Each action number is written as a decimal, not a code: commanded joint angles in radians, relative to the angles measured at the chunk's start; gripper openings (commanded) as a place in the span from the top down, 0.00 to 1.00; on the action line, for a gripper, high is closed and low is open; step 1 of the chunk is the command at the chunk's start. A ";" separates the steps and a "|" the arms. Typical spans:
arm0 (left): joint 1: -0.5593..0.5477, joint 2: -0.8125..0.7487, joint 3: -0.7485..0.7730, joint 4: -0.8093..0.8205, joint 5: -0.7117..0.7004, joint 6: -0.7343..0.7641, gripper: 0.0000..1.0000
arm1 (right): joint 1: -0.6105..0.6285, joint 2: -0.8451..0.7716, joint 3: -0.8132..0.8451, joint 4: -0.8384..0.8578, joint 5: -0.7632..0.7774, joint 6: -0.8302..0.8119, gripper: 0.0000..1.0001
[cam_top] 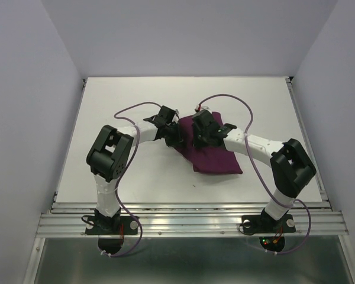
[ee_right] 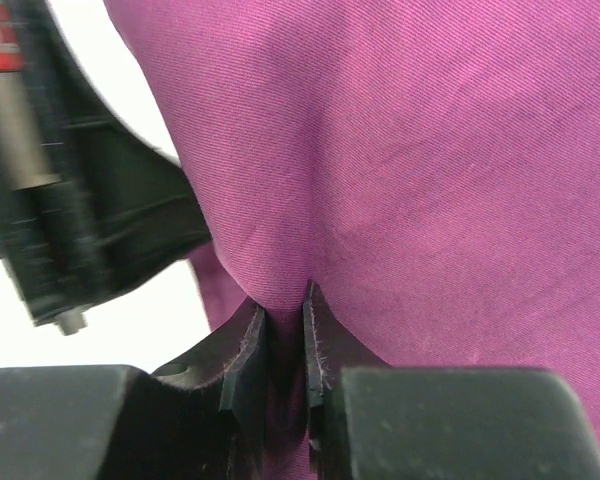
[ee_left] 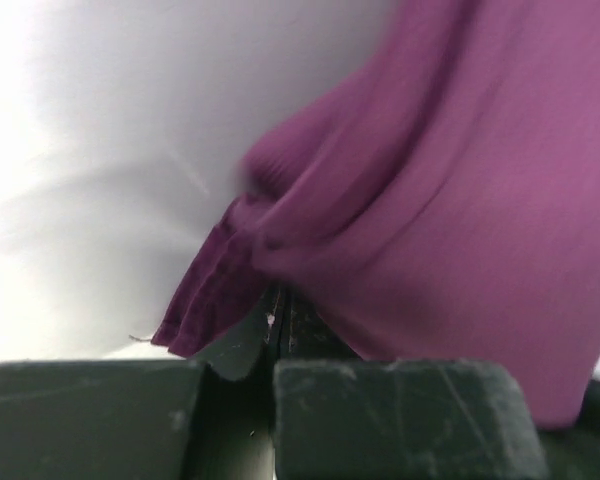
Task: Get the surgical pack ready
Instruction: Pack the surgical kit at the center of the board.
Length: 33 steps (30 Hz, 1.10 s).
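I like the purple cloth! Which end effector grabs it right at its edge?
The left end effector: it pinches the edge of the purple cloth, with bare white table beside it. The right end effector pinches a fold farther in.

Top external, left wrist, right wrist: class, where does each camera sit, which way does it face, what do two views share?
Top external: above and behind the robot, looking down at the white table; both arms show, left claw and right claw on the purple cloth.
Left wrist: on the left arm, facing past its claw at cloth and table.
Right wrist: on the right arm, facing its claw gripping cloth; left claw at left.
Shared: both wrist views show cloth.
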 commanded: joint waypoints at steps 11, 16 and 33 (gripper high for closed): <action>-0.063 0.090 0.066 0.241 0.200 -0.085 1.00 | -0.035 -0.106 -0.057 0.169 -0.131 0.116 0.99; -0.063 0.086 0.001 0.381 0.291 -0.150 1.00 | -0.035 -0.129 -0.068 0.185 -0.136 0.127 0.99; -0.104 0.147 0.017 0.713 0.496 -0.341 1.00 | -0.073 -0.212 -0.109 0.218 -0.163 0.141 0.99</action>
